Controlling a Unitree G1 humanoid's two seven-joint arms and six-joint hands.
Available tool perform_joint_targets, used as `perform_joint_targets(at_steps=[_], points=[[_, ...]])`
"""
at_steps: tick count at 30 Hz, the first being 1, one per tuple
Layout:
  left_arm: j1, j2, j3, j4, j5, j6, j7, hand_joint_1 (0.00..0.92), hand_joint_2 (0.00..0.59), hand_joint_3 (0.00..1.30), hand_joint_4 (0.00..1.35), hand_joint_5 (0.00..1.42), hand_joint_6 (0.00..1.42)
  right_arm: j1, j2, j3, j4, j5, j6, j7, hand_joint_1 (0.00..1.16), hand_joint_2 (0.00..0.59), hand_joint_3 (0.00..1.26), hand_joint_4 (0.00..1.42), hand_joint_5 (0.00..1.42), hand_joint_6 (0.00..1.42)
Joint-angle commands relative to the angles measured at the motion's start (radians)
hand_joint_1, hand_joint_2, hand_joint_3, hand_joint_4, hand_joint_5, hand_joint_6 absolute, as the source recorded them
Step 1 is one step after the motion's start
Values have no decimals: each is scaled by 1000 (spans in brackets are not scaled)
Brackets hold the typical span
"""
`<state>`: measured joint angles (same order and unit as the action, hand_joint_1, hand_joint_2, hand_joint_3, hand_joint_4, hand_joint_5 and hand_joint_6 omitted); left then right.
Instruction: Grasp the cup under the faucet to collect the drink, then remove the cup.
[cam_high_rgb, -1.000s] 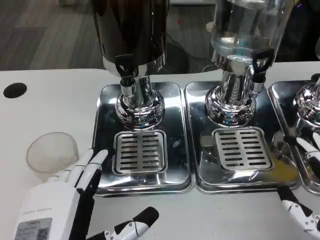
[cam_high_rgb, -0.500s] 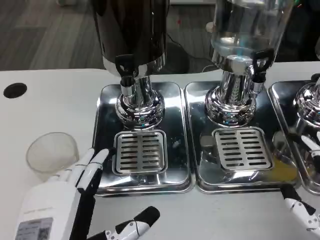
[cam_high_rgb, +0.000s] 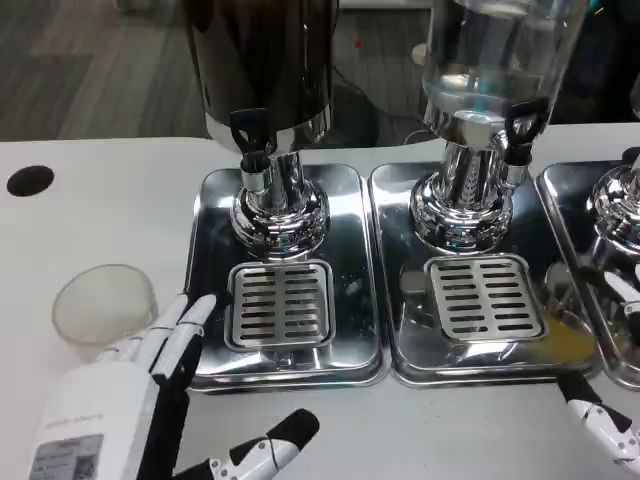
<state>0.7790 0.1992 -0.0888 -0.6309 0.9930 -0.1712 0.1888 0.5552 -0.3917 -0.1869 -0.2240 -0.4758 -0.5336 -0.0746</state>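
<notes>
The white worktop (cam_high_rgb: 110, 200) is being taken up, across the middle of the frame, by polished steel drip trays. On the left tray (cam_high_rgb: 205, 260) a dark-bodied drink dispenser (cam_high_rgb: 265, 60) is being carried on a chrome pedestal, with a black-handled faucet (cam_high_rgb: 252, 135) above a slotted grate (cam_high_rgb: 279, 304). On the neighbouring tray (cam_high_rgb: 560, 260), right of centre, a clear-walled dispenser (cam_high_rgb: 500, 60) is being borne over its own grate (cam_high_rgb: 485, 296). A third chrome base (cam_high_rgb: 622, 205) is being cut off at the right edge.

The task is being judged to be at its first step: the reach for the cup. The translucent plastic cup (cam_high_rgb: 103, 308), round, frosted and apparently empty, is being left upright on the worktop at the lower left, beside the left tray and not under any faucet.

The left hand (cam_high_rgb: 150, 385), white-backed with black-and-white fingers (cam_high_rgb: 190, 320), is being held open just right of the cup, fingers extended and grasping nothing; contact with the cup wall cannot be told. The right hand (cam_high_rgb: 610, 400) is being shown only partly at the lower right edge, fingers spread and empty.

The next move is being judged to call for the fingers to be wrapped around the thin, yielding wall without crushing it, before the cup is carried to the grate under the faucet.
</notes>
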Motion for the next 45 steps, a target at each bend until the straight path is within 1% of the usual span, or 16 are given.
perform_joint_targets(at_steps=[1,6,11,15,20,23,27,29,32,37,41,45], points=[[7,4,10,-4,-6,-6,18,0,90,173,99,235,291,11,4,2,2,8,-10,1,472,334,117,0,0,0],[11,4,30,-4,-27,-8,26,0,88,173,99,239,293,16,9,8,-2,4,-9,-1,470,333,120,0,0,0],[2,3,69,0,-67,-3,24,0,78,173,99,246,311,31,15,9,-17,4,-12,-2,469,333,124,0,0,0],[-37,-3,110,6,-101,28,4,0,75,173,108,260,323,47,15,1,-16,15,-27,-4,468,333,126,0,0,0],[-107,-28,173,8,-126,117,-22,0,63,174,112,287,366,59,12,-9,-1,32,-49,-4,468,336,132,0,0,0],[-177,-28,218,29,-136,196,-53,0,56,167,112,305,397,71,10,-10,14,40,-72,-4,467,338,134,0,0,0],[-253,-18,246,57,-126,282,-91,0,48,160,104,316,433,83,7,-14,40,53,-103,-4,470,342,137,0,0,0],[-281,-15,252,67,-118,317,-105,0,37,133,100,318,443,89,4,-18,53,64,-117,-3,471,344,137,0,0,0],[-324,-9,251,87,-101,371,-121,0,33,127,95,317,445,99,-1,-25,69,79,-142,0,473,345,138,0,0,0],[-406,8,233,152,-64,465,-147,1,22,115,89,325,477,120,-11,-36,94,105,-188,6,476,345,145,0,0,0],[-459,24,208,204,-35,522,-163,26,25,114,89,351,504,129,-16,-44,114,124,-219,12,481,343,147,0,0,0],[-510,34,157,254,21,575,-173,85,30,114,102,380,534,141,-20,-48,137,139,-251,18,483,343,148,0,0,0]])
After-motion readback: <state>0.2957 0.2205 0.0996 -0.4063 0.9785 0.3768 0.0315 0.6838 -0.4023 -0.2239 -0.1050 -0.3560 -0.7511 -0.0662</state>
